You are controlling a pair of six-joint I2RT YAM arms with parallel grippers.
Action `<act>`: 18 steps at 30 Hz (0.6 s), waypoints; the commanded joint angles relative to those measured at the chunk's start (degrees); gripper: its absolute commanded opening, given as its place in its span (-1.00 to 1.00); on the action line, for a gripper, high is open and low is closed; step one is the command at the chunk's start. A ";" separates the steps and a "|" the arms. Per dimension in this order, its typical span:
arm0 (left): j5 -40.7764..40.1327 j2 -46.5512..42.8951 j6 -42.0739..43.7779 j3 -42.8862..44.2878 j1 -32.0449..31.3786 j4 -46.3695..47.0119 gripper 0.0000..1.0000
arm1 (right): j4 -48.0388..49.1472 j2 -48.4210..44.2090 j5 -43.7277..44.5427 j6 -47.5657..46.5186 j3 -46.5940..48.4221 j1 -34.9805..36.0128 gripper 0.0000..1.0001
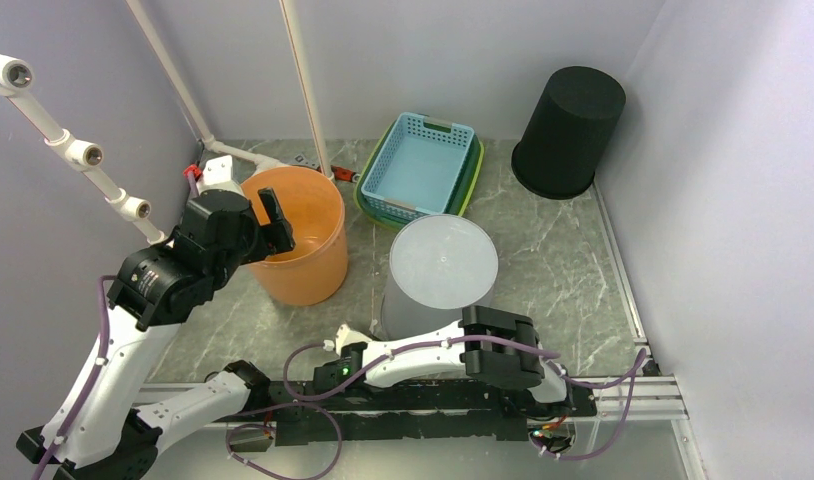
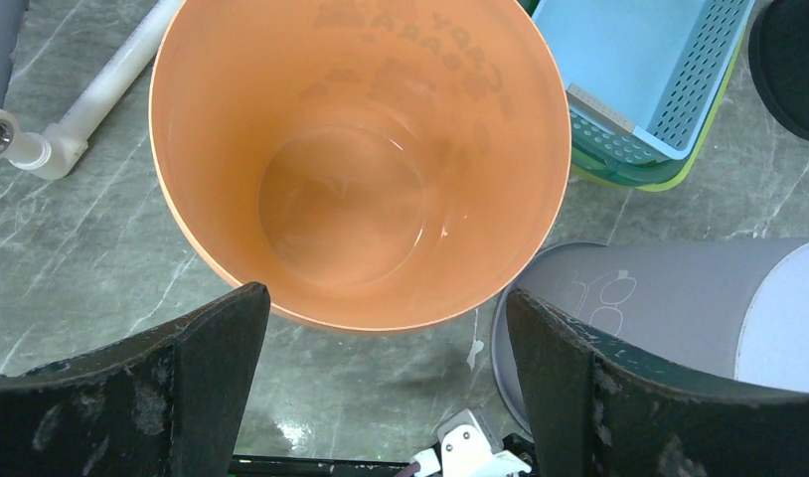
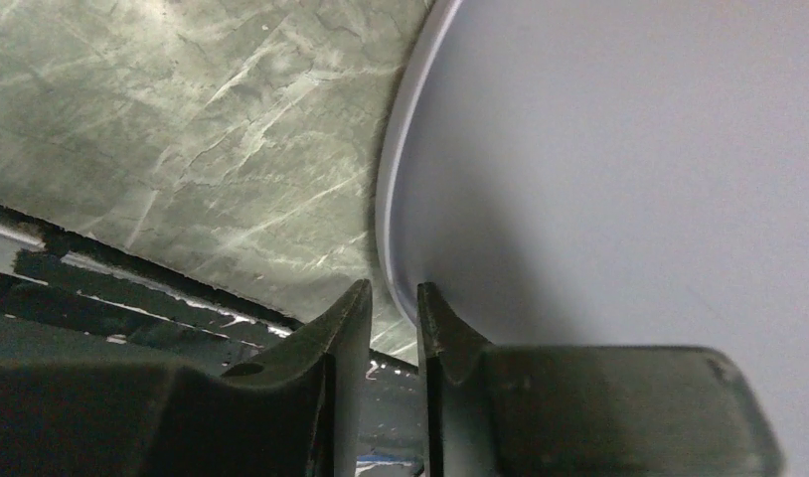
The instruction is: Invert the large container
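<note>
The large container (image 1: pixel 443 265), a pale grey tub, stands near the middle of the desk (image 1: pixel 553 260) with its closed base up and its rim down. Its long axis is upright, so the turn looks already made.

At the far left, white pipes (image 1: pixel 73 150) slant along the wall. The left gripper (image 2: pixel 386 293) hovers over the near rim of an orange bucket (image 1: pixel 308 275) with its jaws wide apart and holding nothing. The bucket stands open end up, just left of the grey tub and a little apart from it. Behind the two sits a blue basket (image 1: pixel 430 123), nested in green ones.

The right gripper (image 3: pixel 393 288) is plainly the nearer one. It sits low at the tub's near side, at desk level, with the tub directly ahead of it. Its jaws stand a narrow slit apart, and the tub's thin lip runs down into that slit. The gap looks wider than the lip, so the hold seems loose.

The coming move is likely a straight draw back toward the near edge. A sideways drag could catch the lip and tip the tub toward the bucket. A black bin (image 1: pixel 568 130), also inverted, stands well clear in the far right corner.
</note>
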 commanded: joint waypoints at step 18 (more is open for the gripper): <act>-0.41 -0.53 0.45 0.15 -0.23 1.35 0.88 | -3.97 -6.71 6.88 1.15 8.60 2.22 -0.31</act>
